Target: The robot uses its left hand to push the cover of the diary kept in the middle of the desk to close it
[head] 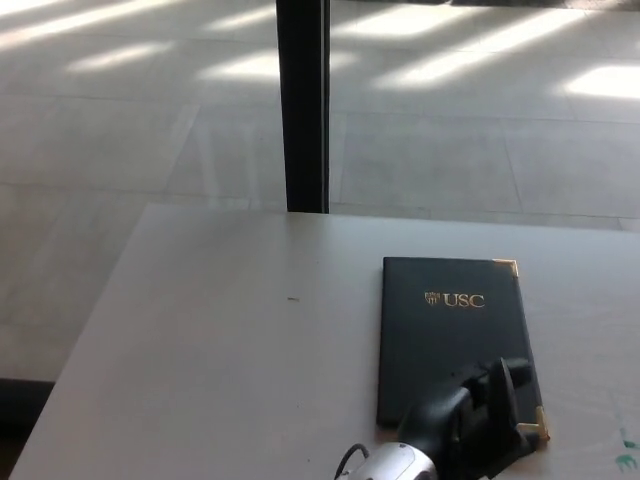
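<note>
Head view. Items listed by size, largest first.

Floor: pale tiled surface filling the far half of the scene, crossed by bright bands of light.

Desk: light grey top, filling the near half of the scene; its far edge runs across just below the foot of the post, and its left edge slants toward the near left corner.

Post: black upright, standing beyond the far edge of the desk, a little left of centre, rising out of the top of the scene.

Diary: dark cover, lying closed and flat on the desk, right of centre, long side running near to far. Spine on the left. Gold corner pieces show at the far right corner and the near right corner. Front cover faces up, with a gold crest and the letters "USC" near its far end.

Left hand: black, held over the near end of the diary cover, toward its near right corner. Two thick fingers are extended, the hand wide open over the cover and grasping nothing. The silver-grey wrist behind it enters from the near edge of the scene.

Speck: small dark mark on the desk top, left of the diary, well apart from it.

Green marks: faint, at the near right edge of the desk.
</note>
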Motion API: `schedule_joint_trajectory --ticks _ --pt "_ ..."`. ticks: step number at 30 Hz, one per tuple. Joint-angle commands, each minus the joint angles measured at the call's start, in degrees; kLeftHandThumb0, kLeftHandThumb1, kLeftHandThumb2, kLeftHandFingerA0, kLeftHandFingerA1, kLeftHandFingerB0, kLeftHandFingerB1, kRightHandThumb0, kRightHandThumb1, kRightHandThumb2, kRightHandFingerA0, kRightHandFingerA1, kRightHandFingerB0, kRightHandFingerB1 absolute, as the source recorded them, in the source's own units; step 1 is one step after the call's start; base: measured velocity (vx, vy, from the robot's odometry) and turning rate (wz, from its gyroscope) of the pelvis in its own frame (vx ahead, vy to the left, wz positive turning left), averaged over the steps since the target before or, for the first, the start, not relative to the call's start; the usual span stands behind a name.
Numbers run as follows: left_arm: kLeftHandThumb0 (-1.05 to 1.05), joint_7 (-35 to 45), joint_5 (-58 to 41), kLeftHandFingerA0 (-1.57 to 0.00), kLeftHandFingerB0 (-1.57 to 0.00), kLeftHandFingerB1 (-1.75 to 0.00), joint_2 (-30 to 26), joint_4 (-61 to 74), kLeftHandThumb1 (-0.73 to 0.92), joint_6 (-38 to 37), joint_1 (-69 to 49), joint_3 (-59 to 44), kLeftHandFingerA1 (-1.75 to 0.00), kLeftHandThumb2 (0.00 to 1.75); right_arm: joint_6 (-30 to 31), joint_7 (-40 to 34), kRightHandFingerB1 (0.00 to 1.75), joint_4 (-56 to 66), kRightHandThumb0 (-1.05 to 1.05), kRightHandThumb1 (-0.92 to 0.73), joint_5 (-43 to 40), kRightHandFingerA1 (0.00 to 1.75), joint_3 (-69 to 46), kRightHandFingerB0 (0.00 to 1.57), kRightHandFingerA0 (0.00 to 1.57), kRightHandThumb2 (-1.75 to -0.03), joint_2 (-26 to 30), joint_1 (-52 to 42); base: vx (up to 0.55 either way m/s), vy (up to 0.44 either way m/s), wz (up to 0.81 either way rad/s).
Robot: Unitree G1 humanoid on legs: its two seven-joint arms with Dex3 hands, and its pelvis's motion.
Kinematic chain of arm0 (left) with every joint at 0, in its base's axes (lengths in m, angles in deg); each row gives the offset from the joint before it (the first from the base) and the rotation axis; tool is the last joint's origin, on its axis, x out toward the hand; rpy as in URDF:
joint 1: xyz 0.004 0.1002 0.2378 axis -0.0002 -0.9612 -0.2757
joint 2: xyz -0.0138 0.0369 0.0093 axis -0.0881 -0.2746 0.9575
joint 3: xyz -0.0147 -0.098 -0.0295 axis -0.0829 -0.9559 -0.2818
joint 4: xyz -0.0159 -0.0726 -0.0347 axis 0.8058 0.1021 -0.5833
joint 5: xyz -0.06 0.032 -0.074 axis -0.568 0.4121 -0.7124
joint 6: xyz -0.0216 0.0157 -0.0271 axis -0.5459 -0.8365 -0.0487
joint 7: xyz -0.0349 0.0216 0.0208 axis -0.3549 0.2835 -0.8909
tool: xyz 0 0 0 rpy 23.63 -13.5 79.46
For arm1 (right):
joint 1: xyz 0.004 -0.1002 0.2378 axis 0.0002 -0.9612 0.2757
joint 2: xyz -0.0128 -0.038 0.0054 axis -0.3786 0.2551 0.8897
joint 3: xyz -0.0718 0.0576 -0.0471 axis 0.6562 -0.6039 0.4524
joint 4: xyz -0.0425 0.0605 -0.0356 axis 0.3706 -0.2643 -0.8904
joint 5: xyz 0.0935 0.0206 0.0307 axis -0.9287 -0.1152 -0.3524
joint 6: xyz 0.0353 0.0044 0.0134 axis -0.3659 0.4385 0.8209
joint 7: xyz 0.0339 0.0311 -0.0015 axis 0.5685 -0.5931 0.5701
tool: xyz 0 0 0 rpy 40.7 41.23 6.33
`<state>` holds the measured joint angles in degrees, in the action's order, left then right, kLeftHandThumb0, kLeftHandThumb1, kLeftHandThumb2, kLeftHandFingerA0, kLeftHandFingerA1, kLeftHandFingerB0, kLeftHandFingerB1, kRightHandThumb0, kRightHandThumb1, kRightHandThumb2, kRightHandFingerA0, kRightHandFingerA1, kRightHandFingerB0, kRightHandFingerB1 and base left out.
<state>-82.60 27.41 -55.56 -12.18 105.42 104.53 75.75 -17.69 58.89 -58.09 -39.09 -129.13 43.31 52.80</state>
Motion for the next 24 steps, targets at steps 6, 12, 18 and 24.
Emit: schedule_joint_trajectory --ticks 6,12,18,24 --pt "-0.96 3.0 -0.3 -0.18 -0.12 -0.44 4.6 11.6 0.92 -0.1 3.5 -10.7 -0.48 0.97 0.5 0.7 0.46 -0.2 -0.70 -0.92 -0.8 0.67 0.0 0.39 0.38 -0.70 0.9 -0.7 0.00 0.000 0.00" --pt "-1.04 4.3 -8.3 -0.18 -0.13 -0.46 -0.2 23.2 0.92 -1.2 7.7 -31.1 -0.52 0.90 1.5 0.1 0.52 0.4 -0.79 -0.78 -1.6 0.72 -0.9 0.37 0.41 -0.88 0.8 -1.3 0.00 0.000 0.00" --pt "-1.02 4.1 -13.6 -0.14 -0.14 -0.42 -8.8 25.3 0.92 -1.4 3.8 -47.6 -0.45 0.87 0.6 0.4 0.49 -0.8 -0.74 -0.92 -1.2 0.71 -0.9 0.43 0.40 -0.69 0.9 -1.3 0.00 0.000 0.00" --pt "-1.03 2.8 -15.2 -0.34 -0.12 -0.46 -15.8 17.0 0.71 -2.4 -3.2 -63.2 -0.58 1.27 1.3 -0.5 0.47 -0.3 -0.74 -0.92 -1.6 0.68 -1.4 0.45 0.40 -0.68 0.8 -1.1 0.00 0.000 0.00"
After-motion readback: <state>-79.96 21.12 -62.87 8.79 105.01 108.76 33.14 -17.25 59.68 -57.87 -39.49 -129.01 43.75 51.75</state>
